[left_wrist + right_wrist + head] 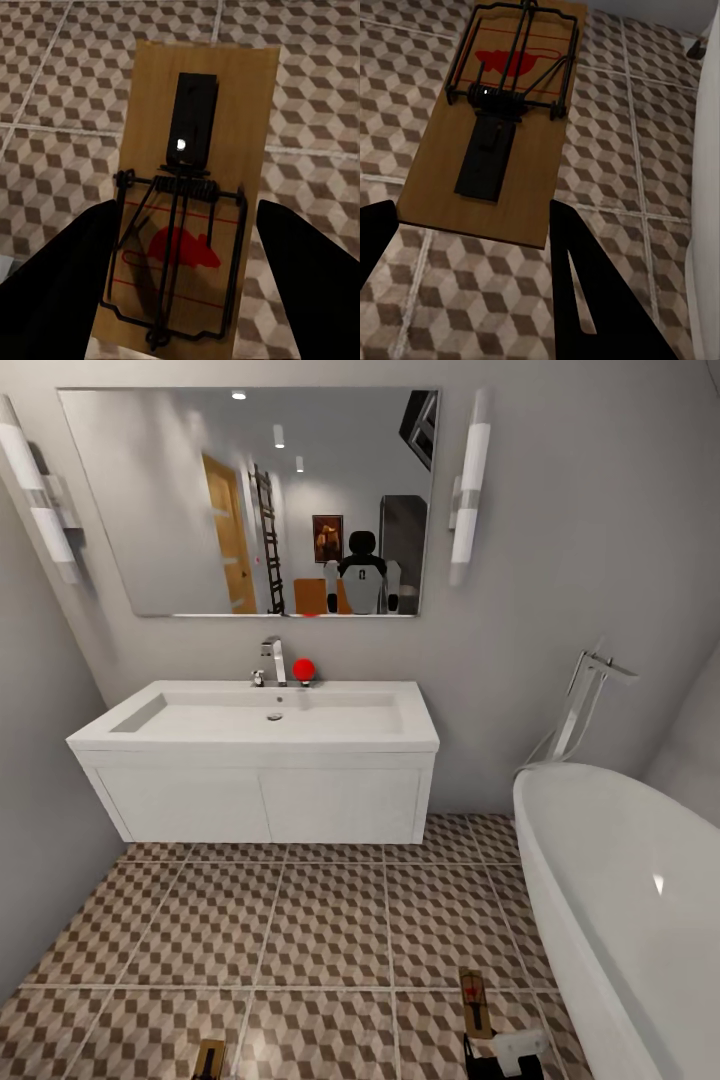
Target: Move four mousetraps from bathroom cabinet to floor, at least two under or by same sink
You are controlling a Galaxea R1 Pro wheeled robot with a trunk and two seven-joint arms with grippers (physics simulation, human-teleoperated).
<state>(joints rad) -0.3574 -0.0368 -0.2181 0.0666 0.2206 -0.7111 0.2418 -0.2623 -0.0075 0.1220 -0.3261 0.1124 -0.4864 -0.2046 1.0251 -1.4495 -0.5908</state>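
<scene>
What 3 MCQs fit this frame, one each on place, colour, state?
1. Where is the small red round thing?
A. in an oval white tub
B. on the back rim of the wide white rectangular basin, beside the chrome faucet
C. on patterned floor tiles

2. What colour is the mouse figure printed on the brown wooden mousetrap?
A. blue
B. green
C. red

3. How are the fronts of the white wall-hung vanity?
A. all shut
B. one open
C. all open

Key: B, it sits right next to the faucet; C, the left wrist view shows a red print; A, the fronts lie flush.
</scene>
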